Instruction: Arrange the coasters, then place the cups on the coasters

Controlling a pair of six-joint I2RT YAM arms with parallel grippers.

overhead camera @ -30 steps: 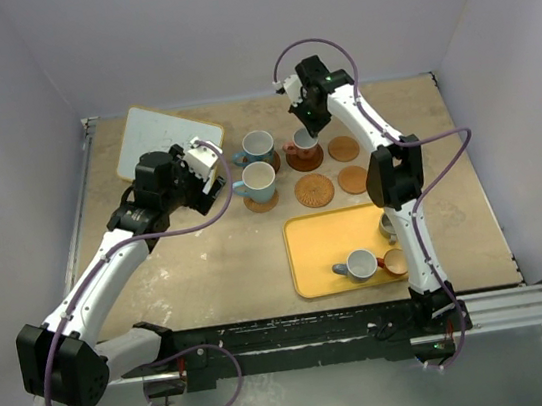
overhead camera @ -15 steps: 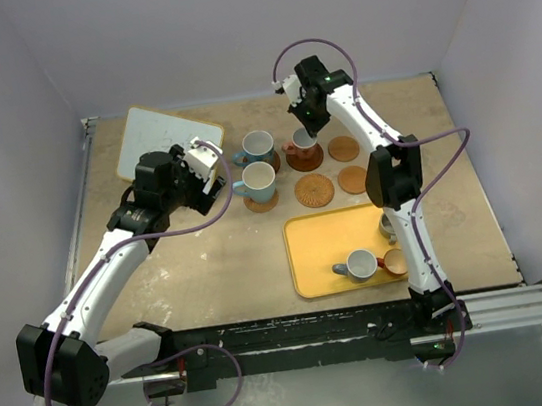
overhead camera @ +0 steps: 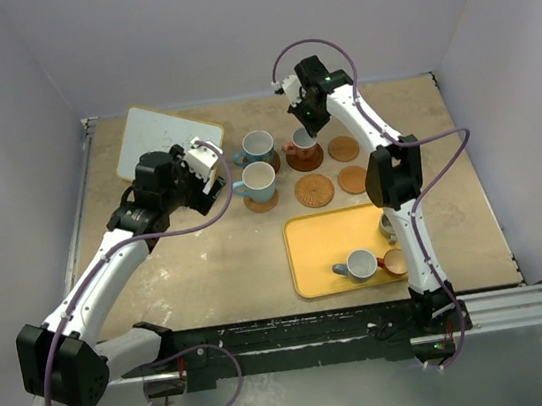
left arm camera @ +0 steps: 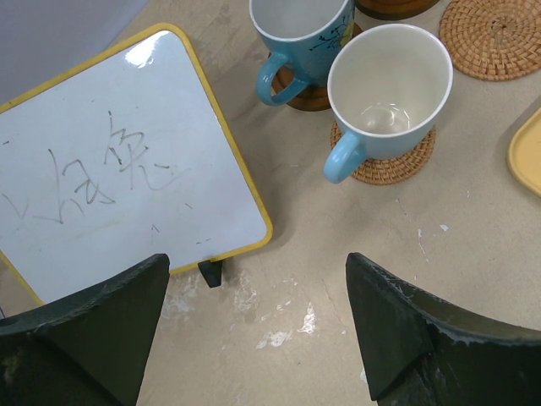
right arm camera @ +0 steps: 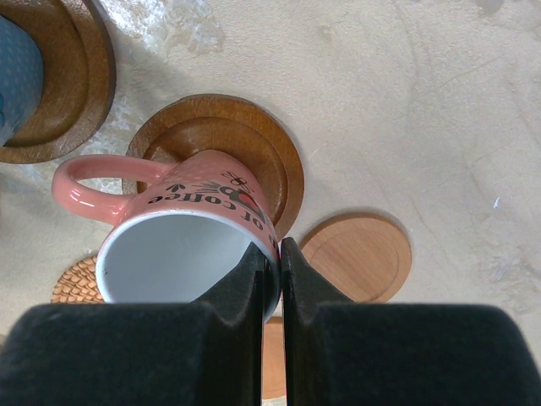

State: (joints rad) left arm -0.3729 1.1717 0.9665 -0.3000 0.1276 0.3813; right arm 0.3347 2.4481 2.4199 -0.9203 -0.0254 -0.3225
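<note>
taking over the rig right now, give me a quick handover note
Left gripper: open, empty, hovering by the whiteboard.
Right gripper: shut on the pink cup at its rim, over a dark coaster; cannot tell if the cup is set down.
Done: six coasters laid out; two blue cups each on a coaster.
Left: seat and release the pink cup, then probably move the three tray cups, one partly hidden by the right arm, from the tray to the three bare coasters.
</note>
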